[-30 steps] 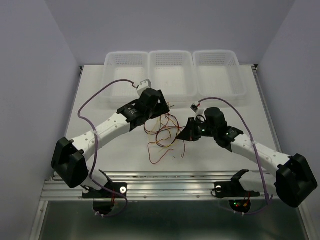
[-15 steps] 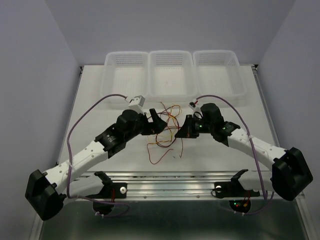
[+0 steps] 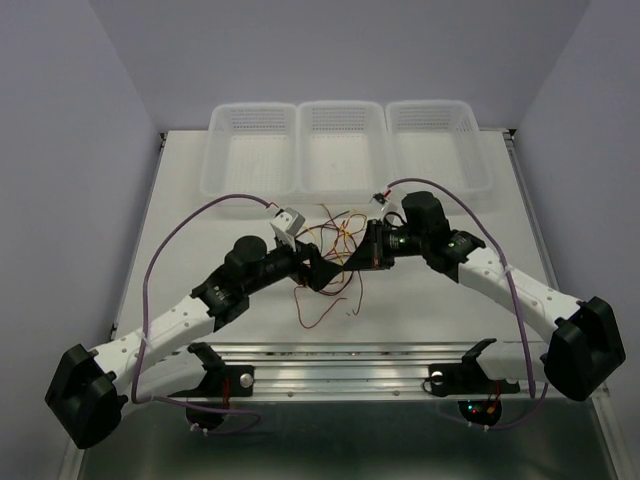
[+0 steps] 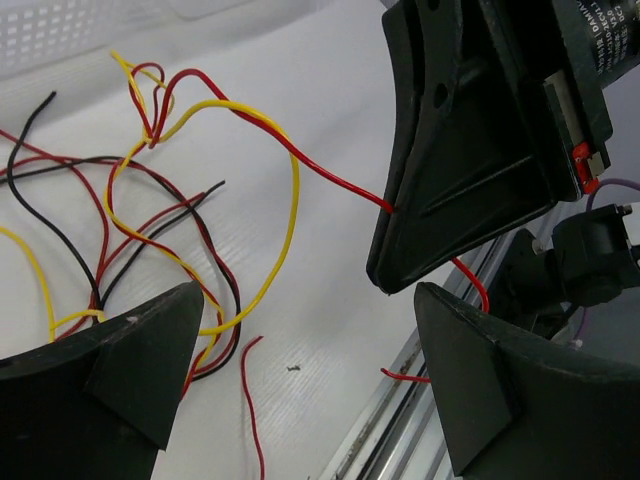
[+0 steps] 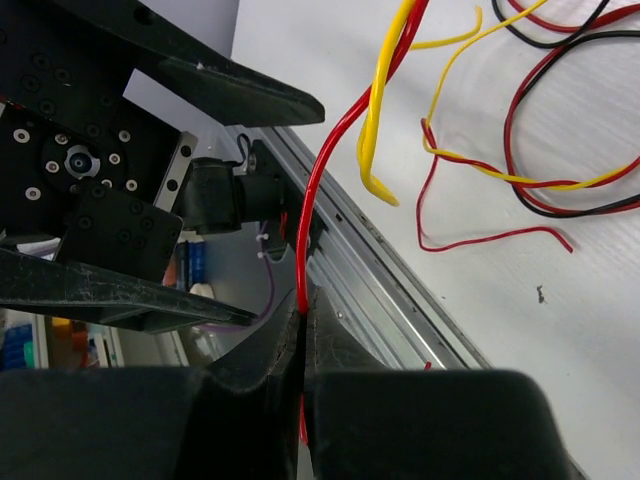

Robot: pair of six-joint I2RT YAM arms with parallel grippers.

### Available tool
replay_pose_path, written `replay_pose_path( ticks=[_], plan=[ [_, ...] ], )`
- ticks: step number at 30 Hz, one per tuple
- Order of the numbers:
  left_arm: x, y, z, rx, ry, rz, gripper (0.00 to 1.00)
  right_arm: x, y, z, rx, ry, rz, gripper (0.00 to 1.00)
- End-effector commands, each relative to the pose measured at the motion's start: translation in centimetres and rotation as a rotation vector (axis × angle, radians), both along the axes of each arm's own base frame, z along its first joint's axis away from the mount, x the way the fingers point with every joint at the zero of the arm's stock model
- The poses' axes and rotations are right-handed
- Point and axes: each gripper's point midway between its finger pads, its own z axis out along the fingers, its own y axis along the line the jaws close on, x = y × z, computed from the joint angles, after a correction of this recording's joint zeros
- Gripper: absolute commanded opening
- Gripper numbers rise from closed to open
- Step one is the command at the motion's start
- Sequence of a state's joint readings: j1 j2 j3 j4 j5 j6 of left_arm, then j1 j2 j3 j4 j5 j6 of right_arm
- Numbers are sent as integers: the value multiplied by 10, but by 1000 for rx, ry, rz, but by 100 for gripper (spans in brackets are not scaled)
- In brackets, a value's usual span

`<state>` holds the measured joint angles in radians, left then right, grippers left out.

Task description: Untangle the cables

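The cables are a loose tangle of thin red, yellow and black wires mid-table. My right gripper is shut on one red wire, pinched between its closed jaws. The wire runs in a slack arch to where it crosses a yellow wire. My left gripper is open and empty just left of the right gripper, on the near side of the tangle. In the left wrist view its open gripper frames bare table, with the tangle to the left and the right gripper holding the red wire.
Three white mesh baskets stand along the back edge. An aluminium rail runs along the near edge. A loose red wire end and a small speck lie between my left fingers.
My left gripper has moved from the far left of the tangle toward the near side, its arm swinging out left. My right gripper has shifted slightly left with the red wire.
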<state>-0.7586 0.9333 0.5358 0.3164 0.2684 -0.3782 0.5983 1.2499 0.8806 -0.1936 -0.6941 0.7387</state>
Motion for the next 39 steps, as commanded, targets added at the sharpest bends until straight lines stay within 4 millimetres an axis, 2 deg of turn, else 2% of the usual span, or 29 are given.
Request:
replay_pose_path(
  ticks=[1,7,10,17,26,32,35,36,37,39],
  plan=[
    [3,-3,30,-38,-183,-37,99,-14,5,28,57,20,62,1],
    [6,-9,33,-7,-238,-76,99,-27,7,40,100,62,115,1],
    [8,-9,29,16,-257,-77,99,-27,6,44,106,57,114,1],
    [0,-16,1,22,-226,-139,99,-30,7,47,116,74,123,1],
    [2,-22,-6,26,-235,-163,97,-35,7,56,139,86,144,1],
    [11,-34,-10,46,-217,-174,95,-40,7,56,148,113,170,1],
    [18,-44,-12,50,-198,-186,76,-39,7,54,143,115,164,1],
    [21,-47,-5,38,-204,-187,69,-39,7,53,142,119,163,1],
    [22,-49,-3,34,-203,-186,54,-39,7,53,141,120,163,1],
    [25,-52,-2,27,-191,-184,37,-38,7,51,138,116,157,1]
  ],
)
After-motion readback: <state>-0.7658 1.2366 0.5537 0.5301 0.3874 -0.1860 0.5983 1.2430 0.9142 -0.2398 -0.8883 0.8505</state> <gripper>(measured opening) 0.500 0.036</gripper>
